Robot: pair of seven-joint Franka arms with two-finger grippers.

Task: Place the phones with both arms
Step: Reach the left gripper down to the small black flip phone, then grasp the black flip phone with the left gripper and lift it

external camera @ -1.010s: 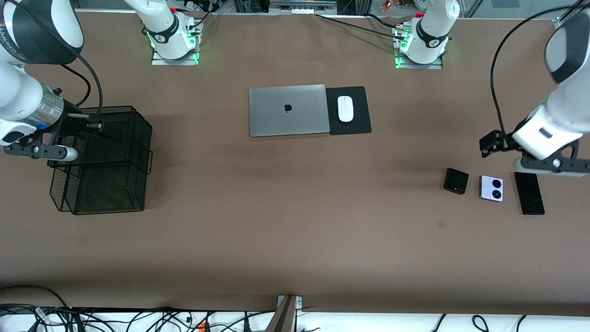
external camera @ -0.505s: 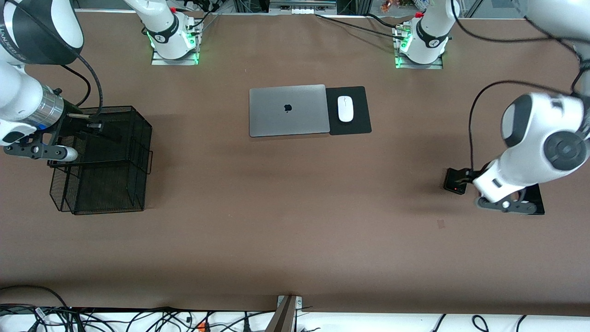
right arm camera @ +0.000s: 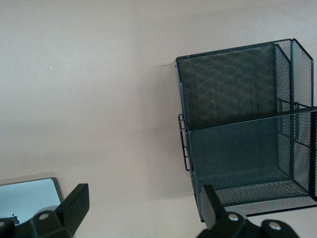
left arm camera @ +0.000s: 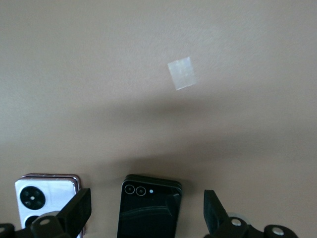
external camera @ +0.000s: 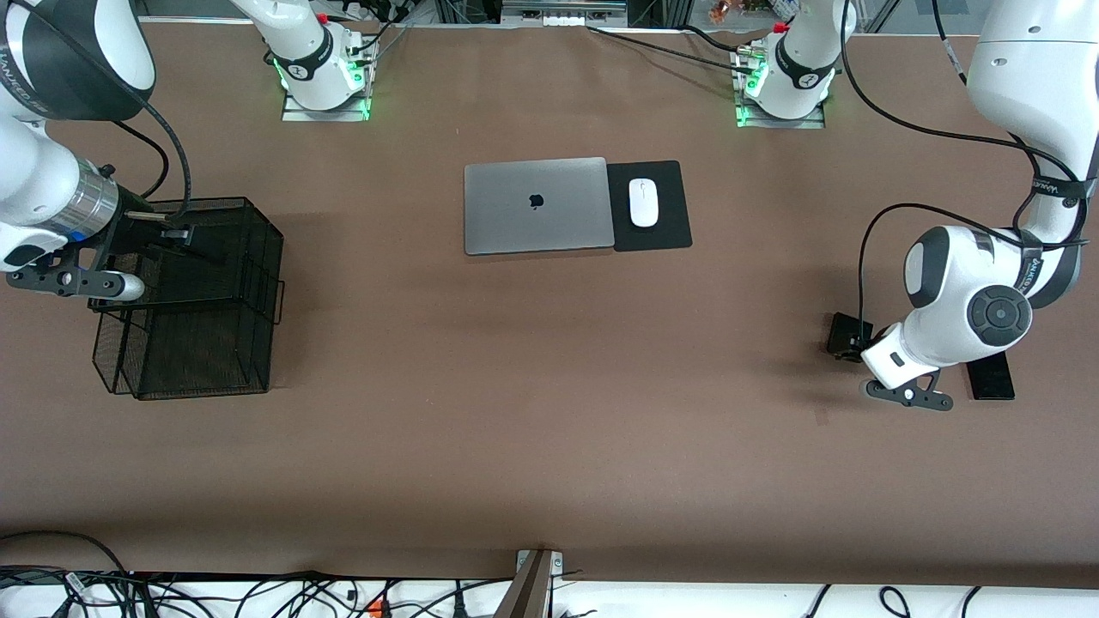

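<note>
Fingers [left arm camera: 77,212] above black folded phone [left arm camera: 148,208]

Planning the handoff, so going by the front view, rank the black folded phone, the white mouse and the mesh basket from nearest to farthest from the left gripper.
1. Black folded phone, under the open left gripper.
2. White mouse, mid-table on its pad.
3. Mesh basket, at the right arm's end.

3 phones lie flat in a row toward the left arm's end of the table. Small square black folded phone [left arm camera: 149,206], 2 ringed lenses at one corner; small square lilac-white phone [left arm camera: 45,198] just beside it, black circles on its face. Long black slab phone [external camera: 992,379], mostly hidden in the front view.
</note>
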